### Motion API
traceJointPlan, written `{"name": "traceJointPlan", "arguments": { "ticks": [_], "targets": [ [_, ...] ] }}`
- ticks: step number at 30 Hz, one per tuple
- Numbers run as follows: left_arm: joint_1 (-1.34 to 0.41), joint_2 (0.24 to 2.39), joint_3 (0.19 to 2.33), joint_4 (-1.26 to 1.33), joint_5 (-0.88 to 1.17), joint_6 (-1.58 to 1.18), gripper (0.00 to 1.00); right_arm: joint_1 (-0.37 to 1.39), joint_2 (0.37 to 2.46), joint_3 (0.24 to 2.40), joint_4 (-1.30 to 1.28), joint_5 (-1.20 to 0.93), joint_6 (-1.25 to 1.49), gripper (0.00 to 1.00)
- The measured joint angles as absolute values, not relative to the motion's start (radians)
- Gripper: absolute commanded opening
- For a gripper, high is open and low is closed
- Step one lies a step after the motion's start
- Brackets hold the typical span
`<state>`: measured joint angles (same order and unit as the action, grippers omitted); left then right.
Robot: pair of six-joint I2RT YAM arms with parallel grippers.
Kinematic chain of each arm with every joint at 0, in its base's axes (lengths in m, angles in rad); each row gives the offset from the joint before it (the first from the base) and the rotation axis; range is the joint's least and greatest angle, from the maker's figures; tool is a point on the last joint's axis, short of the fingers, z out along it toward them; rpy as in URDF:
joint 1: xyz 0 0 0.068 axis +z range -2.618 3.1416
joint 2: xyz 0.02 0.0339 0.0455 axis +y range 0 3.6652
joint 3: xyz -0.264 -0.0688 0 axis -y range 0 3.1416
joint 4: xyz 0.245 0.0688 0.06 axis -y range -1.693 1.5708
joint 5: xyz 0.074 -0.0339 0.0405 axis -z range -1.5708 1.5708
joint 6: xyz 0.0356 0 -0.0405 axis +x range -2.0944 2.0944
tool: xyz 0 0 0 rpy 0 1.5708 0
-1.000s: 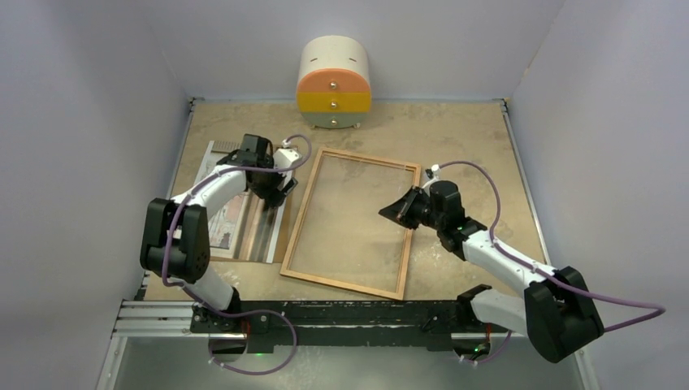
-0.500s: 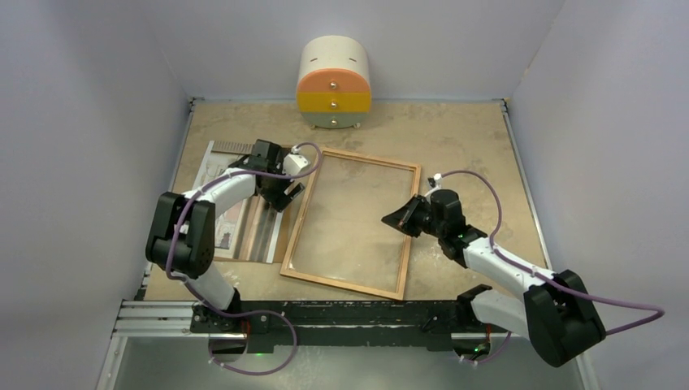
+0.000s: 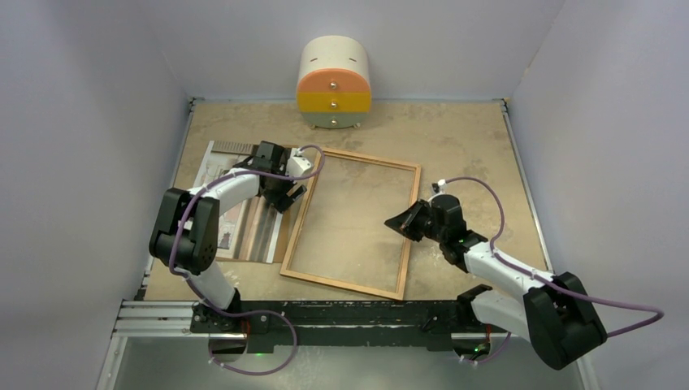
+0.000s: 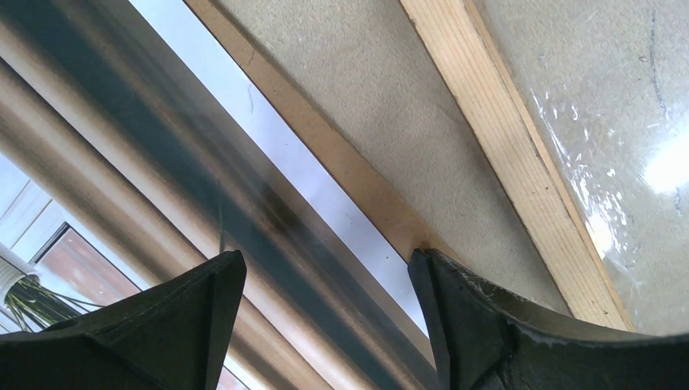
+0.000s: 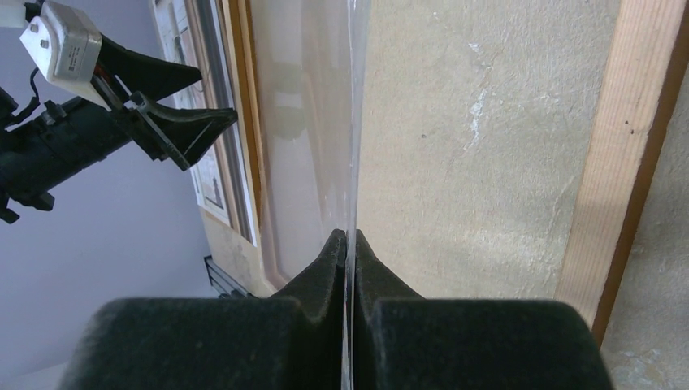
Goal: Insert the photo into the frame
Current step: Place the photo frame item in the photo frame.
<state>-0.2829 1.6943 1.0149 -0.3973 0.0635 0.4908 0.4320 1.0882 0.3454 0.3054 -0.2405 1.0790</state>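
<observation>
The top external camera looks down from above and behind the arm bases, far enough back to take in the whole table and the frame. The left wrist camera sits very close above the photo and the frame's left rail. The right wrist camera looks low across the frame, edge-on along the clear pane, toward the left gripper, which the overhead view also shows.

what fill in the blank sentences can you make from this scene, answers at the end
1. The right gripper is ____ on the edge of the clear pane.
2. The left gripper hangs with its jaws ____ over the photo.
3. In the top view the photo lies to the ____ of the frame.
4. The drawer unit at the back of the table shows ____ knobs.

Missing words: shut; open; left; three.
</observation>
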Motion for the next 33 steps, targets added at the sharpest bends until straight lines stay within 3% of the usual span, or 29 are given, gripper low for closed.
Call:
{"name": "traceJointPlan", "arguments": {
  "ticks": [14, 33],
  "targets": [
    [-0.292, 1.699, 1.005, -0.361, 0.059, 0.493, 0.78, 0.432, 1.063, 0.332, 0.416, -0.226, 1.066, 0.0],
    [-0.31, 1.7, 0.982, -0.33, 0.134, 0.494, 0.66, 0.431, 1.185, 0.26, 0.883, -0.363, 1.232, 0.0]
  ]
}}
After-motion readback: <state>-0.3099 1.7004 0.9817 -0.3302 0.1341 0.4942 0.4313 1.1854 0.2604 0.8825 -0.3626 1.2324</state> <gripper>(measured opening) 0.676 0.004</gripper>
